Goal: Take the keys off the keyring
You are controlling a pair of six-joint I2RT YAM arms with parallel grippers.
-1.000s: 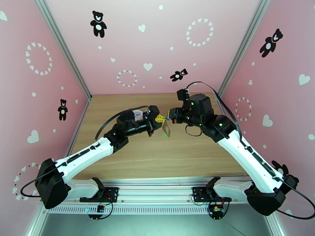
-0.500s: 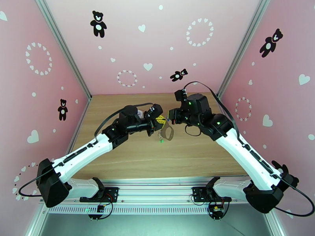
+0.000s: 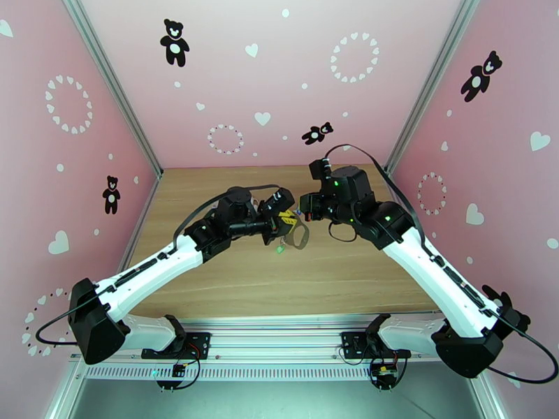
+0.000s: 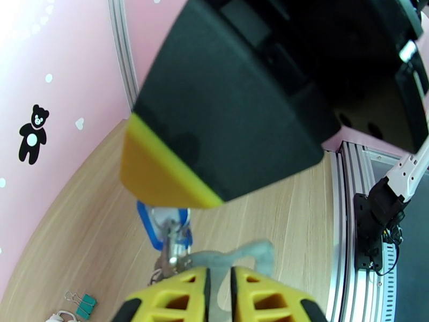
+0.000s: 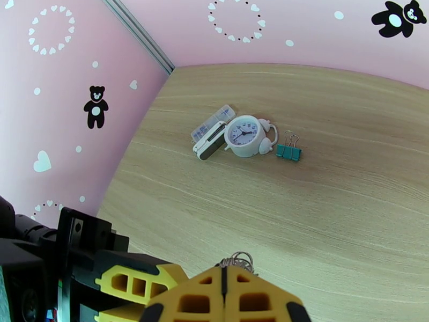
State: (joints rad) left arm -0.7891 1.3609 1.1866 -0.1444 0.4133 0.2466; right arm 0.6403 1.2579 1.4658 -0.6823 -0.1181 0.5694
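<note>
Left wrist view: the left end effector (image 4: 220, 272) is pinching the keyring (image 4: 252, 250) by its strap (metal rings hanging beside), while the right end effector (image 5: 223, 272) is clamping the blue key

Left arm (image 3: 161, 263) and right arm (image 3: 433, 274) converge; right jaws closed, left jaws apparently slightly apart.

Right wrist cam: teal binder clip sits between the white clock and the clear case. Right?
No. In the right wrist view the white clock is in the middle: the teal binder clip lies on one side of it, the clear case on the other.
</note>
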